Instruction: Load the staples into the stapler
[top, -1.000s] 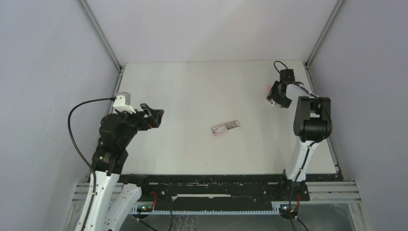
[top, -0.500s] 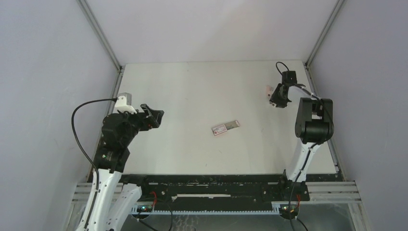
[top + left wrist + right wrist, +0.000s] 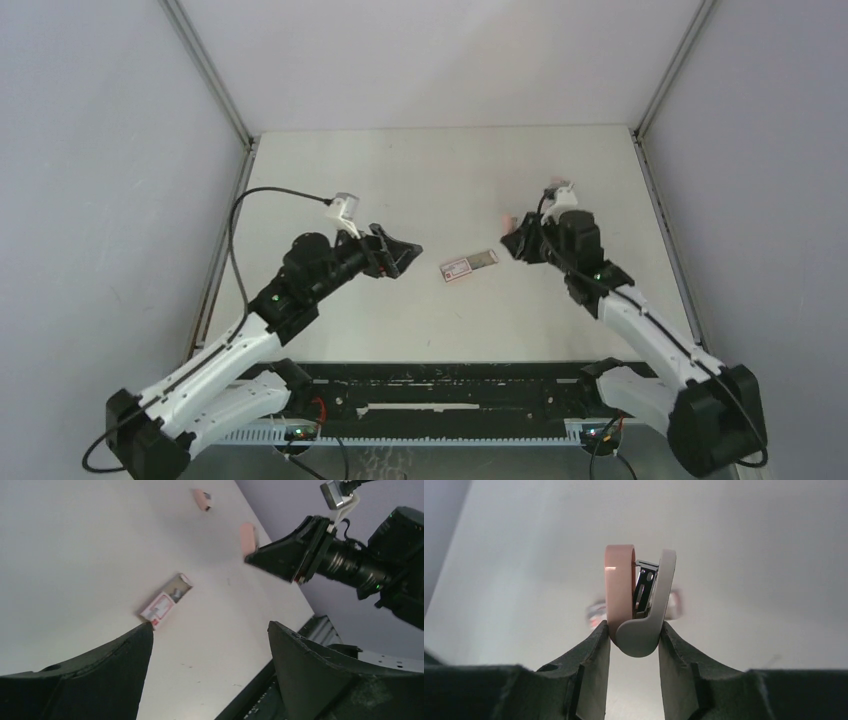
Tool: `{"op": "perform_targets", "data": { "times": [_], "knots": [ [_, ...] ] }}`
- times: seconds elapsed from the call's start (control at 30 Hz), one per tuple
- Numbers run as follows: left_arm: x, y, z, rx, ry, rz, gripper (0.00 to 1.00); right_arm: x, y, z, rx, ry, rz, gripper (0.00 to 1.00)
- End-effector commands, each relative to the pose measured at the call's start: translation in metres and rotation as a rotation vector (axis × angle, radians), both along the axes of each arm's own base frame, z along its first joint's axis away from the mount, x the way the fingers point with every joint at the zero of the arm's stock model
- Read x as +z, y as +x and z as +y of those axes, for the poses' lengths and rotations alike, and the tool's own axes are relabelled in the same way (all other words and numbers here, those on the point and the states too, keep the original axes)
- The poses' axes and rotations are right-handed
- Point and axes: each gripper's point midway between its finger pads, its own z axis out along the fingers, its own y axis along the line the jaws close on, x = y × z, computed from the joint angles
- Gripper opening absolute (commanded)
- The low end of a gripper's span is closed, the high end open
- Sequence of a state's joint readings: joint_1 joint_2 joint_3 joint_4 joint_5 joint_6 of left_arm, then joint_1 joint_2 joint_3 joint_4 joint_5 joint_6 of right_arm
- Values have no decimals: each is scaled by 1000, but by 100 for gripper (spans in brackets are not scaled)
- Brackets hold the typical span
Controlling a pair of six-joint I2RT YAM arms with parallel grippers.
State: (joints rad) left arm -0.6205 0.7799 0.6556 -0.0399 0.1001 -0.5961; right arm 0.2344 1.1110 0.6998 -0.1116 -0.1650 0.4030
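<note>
Right jaws clamped on pink-and-grey stapler [image 3: 616, 590], left jaws wide apart, empty. Grey staples [image 3: 486, 258] poking from red-labelled pinkish box [image 3: 458, 268], flat on surface [image 3: 400, 180], long axis left-right, open end right.

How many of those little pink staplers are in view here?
2. One stapler is gripped in the right pincer; the other stapler lies on the table farther back. More could be hidden behind the arms.
</note>
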Motion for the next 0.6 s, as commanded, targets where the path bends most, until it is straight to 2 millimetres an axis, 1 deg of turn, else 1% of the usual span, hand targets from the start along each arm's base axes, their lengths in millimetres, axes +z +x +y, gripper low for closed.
{"op": "perform_targets", "data": {
  "times": [0.0,0.07,0.1,0.13,0.17,0.23,0.33,0.47,0.5,0.57],
  "knots": [
    [46,-7,-50,-122,-189,-61,88,39,-33,56,187,61,-272,0],
    [43,-13,-67,-175,-193,-38,88,48,-54,76,252,96,-350,0],
    [39,-15,-73,-190,-189,-25,88,53,-63,83,274,114,-386,0],
    [35,-16,-78,-201,-186,-12,87,61,-73,91,301,136,-432,0],
    [32,-17,-81,-207,-187,-1,87,60,-80,96,318,141,-447,0],
    [28,-19,-87,-219,-196,14,87,63,-95,109,366,151,-478,0],
    [30,-19,-90,-224,-201,14,87,66,-107,121,407,142,-504,0],
    [28,-18,-96,-238,-185,15,86,63,-113,132,426,134,-507,0],
    [26,-18,-98,-243,-174,21,85,63,-115,135,432,137,-508,0],
    [21,-19,-102,-258,-157,37,79,62,-117,140,441,138,-505,0]
  ]
}}
